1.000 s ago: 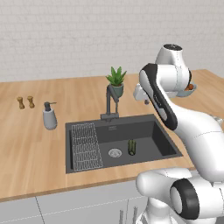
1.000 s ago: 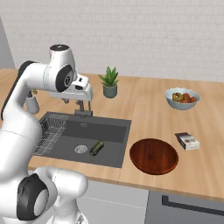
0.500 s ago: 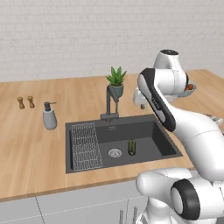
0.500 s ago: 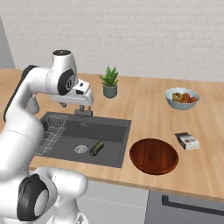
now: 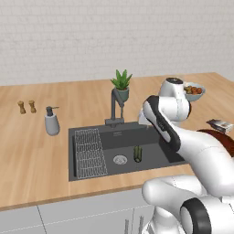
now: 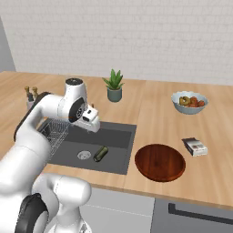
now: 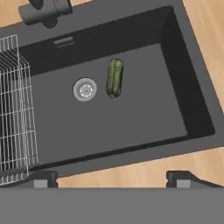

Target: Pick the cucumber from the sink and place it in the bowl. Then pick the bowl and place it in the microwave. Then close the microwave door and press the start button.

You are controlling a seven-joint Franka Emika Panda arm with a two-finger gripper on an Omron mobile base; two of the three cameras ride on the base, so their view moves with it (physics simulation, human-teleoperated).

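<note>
1. A white brick-pattern wall [image 5: 91, 36] is seen running behind everything, evenly and softly lit.
2. A light wooden countertop [image 5: 27, 151] is laid out wide below it, grain visible, pretty bare on the left.
3. Pale grey cabinet fronts [image 5: 68, 217] are fitted under the front edge.
4. A darker grey drawer front with a black bar handle [image 6: 195, 214] is spotted at the right.

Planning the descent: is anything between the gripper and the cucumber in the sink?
No. In the hand view, bare sink floor lies between the open gripper and the cucumber; the drain sits beside it.
</note>
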